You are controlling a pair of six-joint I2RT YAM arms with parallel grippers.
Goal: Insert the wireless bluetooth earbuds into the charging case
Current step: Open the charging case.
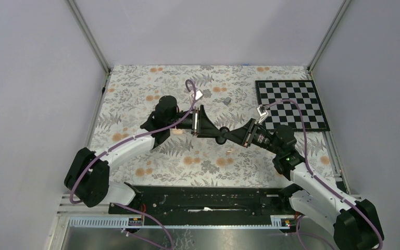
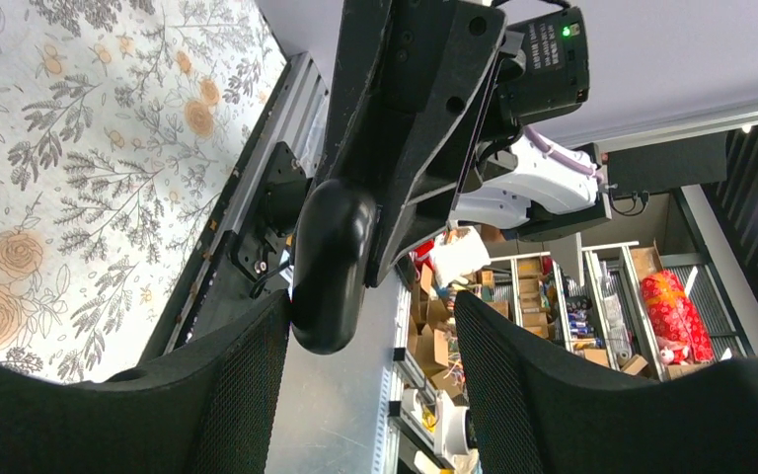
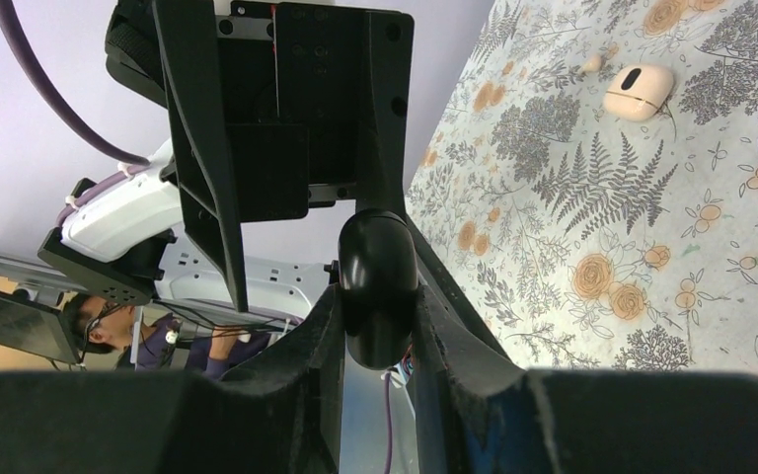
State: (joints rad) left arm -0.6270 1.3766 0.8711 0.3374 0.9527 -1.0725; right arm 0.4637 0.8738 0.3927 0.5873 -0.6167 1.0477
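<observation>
The charging case (image 3: 378, 286), a glossy black oval pod, is held in the air over the middle of the table (image 1: 135, 99). My right gripper (image 3: 375, 308) is shut on it, a finger pressing each side. From the other side, my left gripper (image 2: 370, 326) is open round the case's (image 2: 331, 267) free end. Its left finger (image 2: 227, 385) lies against the case and its right finger (image 2: 523, 375) stands well apart. In the top view the two grippers meet tip to tip at the case (image 1: 221, 139). The wireless bluetooth earbuds are out of view.
A small grey block (image 1: 227, 100) lies at the back of the flowered table. A checkerboard (image 1: 290, 104) covers the back right. A pale beige oval object (image 3: 638, 91) with a small beige nub (image 3: 592, 64) beside it lies on the table under the left arm.
</observation>
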